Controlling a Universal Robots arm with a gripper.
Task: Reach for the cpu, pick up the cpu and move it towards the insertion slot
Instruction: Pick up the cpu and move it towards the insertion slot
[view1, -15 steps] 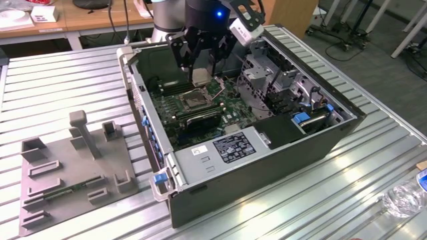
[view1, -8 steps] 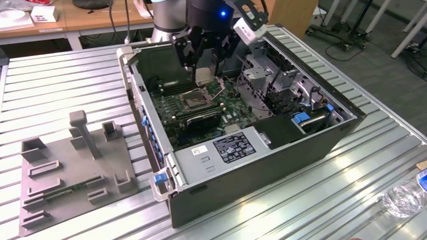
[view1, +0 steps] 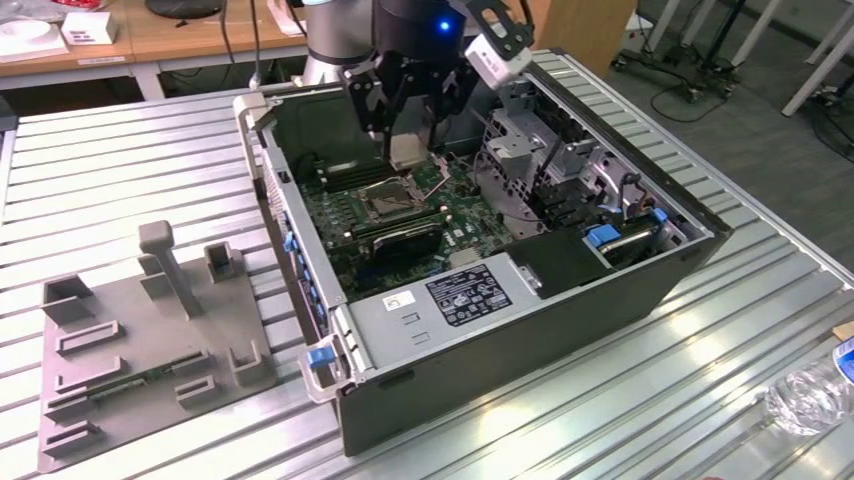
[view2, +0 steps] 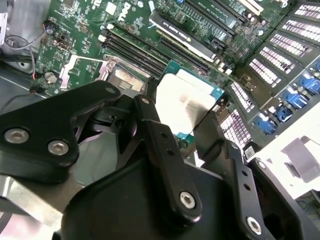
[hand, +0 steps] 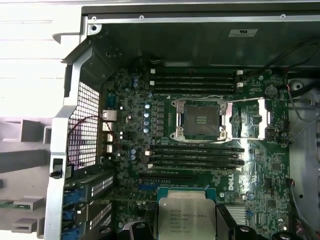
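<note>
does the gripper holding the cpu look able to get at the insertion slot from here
Probably yes: the gripper holds the cpu above the open case, and the insertion slot lies open with nothing over it.

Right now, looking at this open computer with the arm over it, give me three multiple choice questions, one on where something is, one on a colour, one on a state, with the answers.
1. Where is the cpu?
A. Between the gripper's fingers, above the motherboard
B. Seated in the insertion slot
C. On the grey fixture plate

2. What colour is the motherboard?
A. Red
B. Green
C. White

3. What state is the insertion slot in?
A. Holding a chip
B. Covered by a fan
C. Open and empty

Answers: 1 A, in both wrist views the gripper clamps the chip over the board. 2 B, the board shows green around its slots. 3 C, in the first wrist view the socket's dark centre is bare and its frame is swung aside.
</note>
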